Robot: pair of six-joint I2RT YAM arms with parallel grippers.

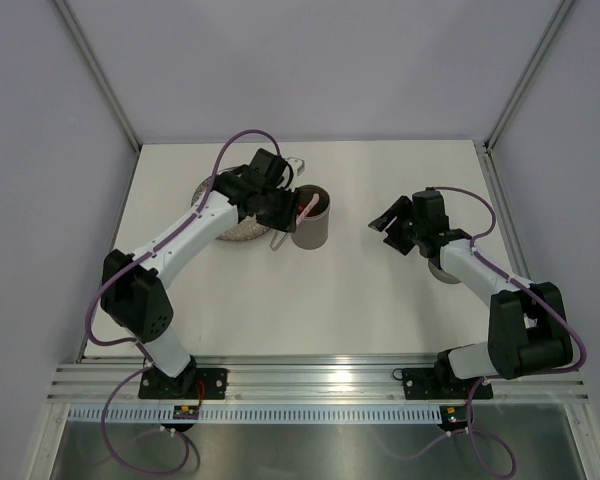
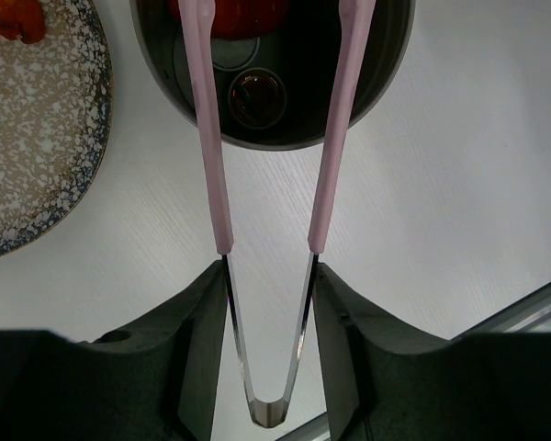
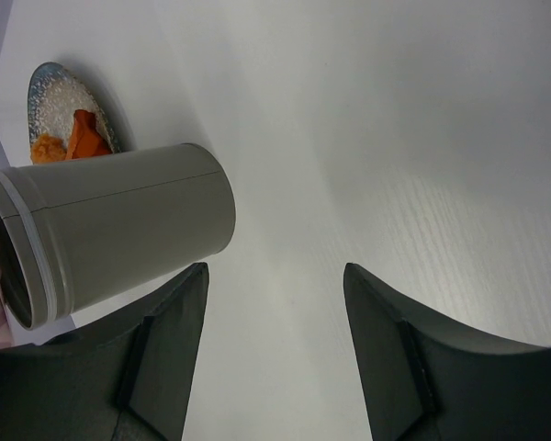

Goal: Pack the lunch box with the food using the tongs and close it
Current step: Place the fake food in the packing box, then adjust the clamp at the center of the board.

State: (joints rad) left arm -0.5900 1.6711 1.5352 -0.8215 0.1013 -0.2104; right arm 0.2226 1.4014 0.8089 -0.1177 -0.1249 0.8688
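The grey lunch box (image 1: 311, 230) stands upright at mid-table, right of the speckled plate (image 1: 238, 228). My left gripper (image 1: 280, 205) hovers by its rim, shut on the pink tongs (image 1: 308, 205). In the left wrist view both fingers press the tongs (image 2: 211, 165) near their joined end (image 2: 269, 266), and the two arms spread over the lunch box (image 2: 386, 83) mouth. A red piece of food (image 2: 231, 14) shows inside, between the arms, whose tips are cut off. Orange food (image 2: 14, 18) lies on the plate (image 2: 32, 156). My right gripper (image 1: 388, 225) is open and empty (image 3: 275, 268), right of the lunch box (image 3: 119, 220).
A small flat grey disc (image 1: 442, 270) lies on the table partly under my right forearm. The right wrist view shows the plate (image 3: 50, 101) with orange food (image 3: 78, 140) beyond the box. Frame posts and walls bound the white table (image 1: 360, 300).
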